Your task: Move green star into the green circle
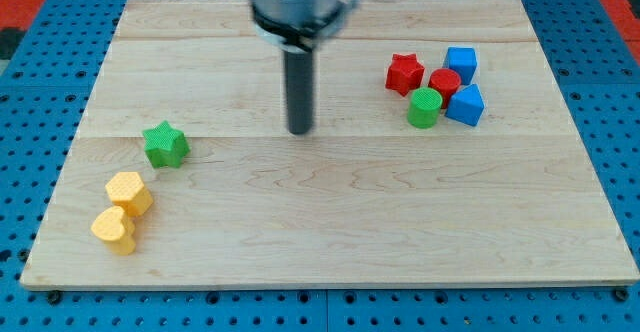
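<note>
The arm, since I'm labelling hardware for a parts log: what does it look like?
A wide grey cylindrical housing with a black collar, blurred at the view's top, narrows to a straight dark grey rod ending in my tip. No cables or markings are visible.

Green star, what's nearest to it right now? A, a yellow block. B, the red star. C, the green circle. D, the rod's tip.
A: the green star sits just up and to the view's right of the upper yellow block, while my tip stands farther off toward the view's right and the green circle and red star lie far right.
</note>
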Controlling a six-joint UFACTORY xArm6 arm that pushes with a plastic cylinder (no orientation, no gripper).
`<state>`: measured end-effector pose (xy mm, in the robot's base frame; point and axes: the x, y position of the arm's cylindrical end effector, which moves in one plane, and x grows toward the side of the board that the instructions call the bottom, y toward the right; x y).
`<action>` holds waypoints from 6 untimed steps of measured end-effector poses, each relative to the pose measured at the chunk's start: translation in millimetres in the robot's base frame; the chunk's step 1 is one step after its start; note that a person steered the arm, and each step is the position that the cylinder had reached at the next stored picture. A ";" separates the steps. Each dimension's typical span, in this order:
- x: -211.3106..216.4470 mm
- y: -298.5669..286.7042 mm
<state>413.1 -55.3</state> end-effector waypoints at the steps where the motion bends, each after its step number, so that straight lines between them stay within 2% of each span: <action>1: -5.1 -109.8; 2: 39.5 -189.3; 3: 51.7 -140.7; 5: 23.3 60.4; 6: 44.9 105.4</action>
